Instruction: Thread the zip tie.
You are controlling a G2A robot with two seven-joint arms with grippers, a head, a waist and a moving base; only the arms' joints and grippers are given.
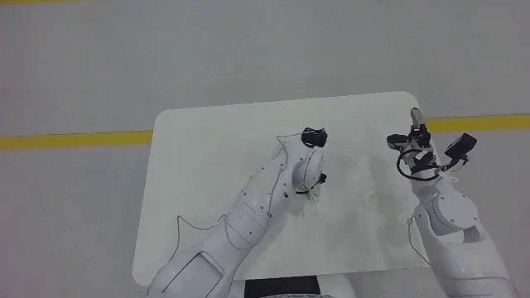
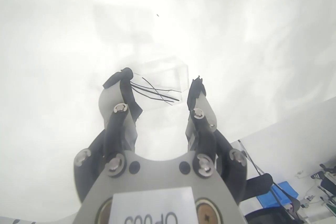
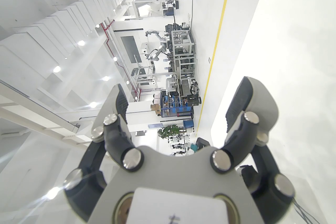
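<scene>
I can pick out thin black zip ties against the white rectangular tabletop (image 1: 207, 174). The nearest things sit between the left gripper's fingers. One is a clear box held above the surface. The others are a few thin black strands (image 2: 155, 93) that fan out from one fingertip across the gap. I judge the strands to be the zip ties, in the clear box.

The left gripper's fingers stand apart with the clear box held between them. It points down at the middle of the table (image 1: 315, 138), so I take this arm as the nearer one to whatever lies there.

The right gripper (image 3: 182, 87) also has its fingers spread but holds nothing. It hangs by the table's right edge (image 1: 406, 130), well apart from the left, aimed out along the edge toward the room.

I see nothing standing between the left gripper and the box. A yellow floor stripe (image 1: 74, 140) runs beyond the table. I'd want the tie's long axis confirmed before closing on it.
</scene>
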